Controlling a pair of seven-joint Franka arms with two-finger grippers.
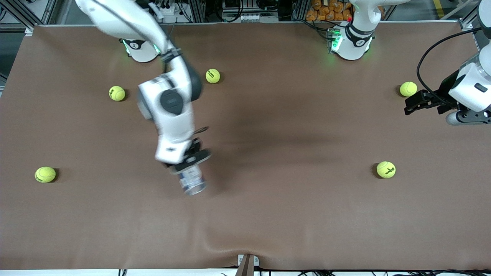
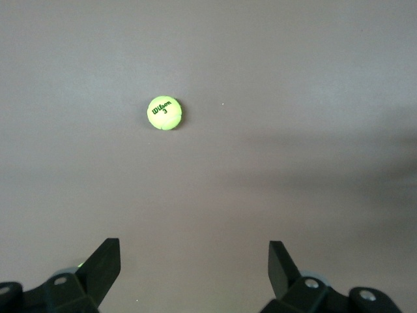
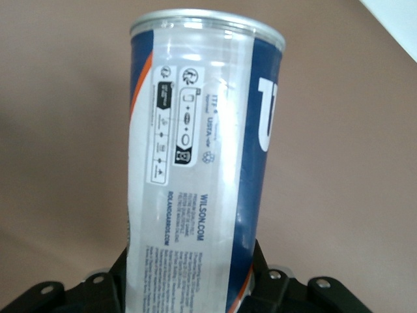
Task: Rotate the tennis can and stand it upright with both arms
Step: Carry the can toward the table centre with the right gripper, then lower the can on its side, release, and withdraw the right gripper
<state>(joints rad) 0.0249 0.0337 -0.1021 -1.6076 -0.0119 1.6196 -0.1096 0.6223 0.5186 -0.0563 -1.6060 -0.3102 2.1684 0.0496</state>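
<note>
1. The can [image 1: 193, 182] is up in the air, pinched by the right end effector [image 1: 188, 163] over the brown table [image 1: 291, 214], somewhere around the middle stretch toward the right arm's end. It's tilted, with its silver rim end pointing down and toward the front camera.
2. In the right wrist view the can [image 3: 202, 169] fills most of the frame: clear tube, navy and white label with an orange stripe, small print reading WILSON.COM, silver rim at the end away from the fingers. The black fingers [image 3: 111, 287] are clamped on it from both sides near its other end.
3. The right arm [image 1: 168, 103] reaches down from its base at the top of the front view and looks a bit smeared.
4. The left end effector [image 1: 412, 105] hangs over the table at the left arm's end, jaws spread wide and holding nothing. That arm is just waiting.
5. In the left wrist view, a ball [image 2: 163, 113] with "Wilson 3" printed on it sits on the table with the two spread fingertips [image 2: 104, 261] in frame.
6. Five yellow-green balls are scattered on the table: one [image 1: 408, 89] right by the left end effector, one [image 1: 386, 169] nearer the camera, one [image 1: 213, 76] near the right arm's base, one [image 1: 117, 93], and one [image 1: 45, 174] well out at the right arm's end.
</note>
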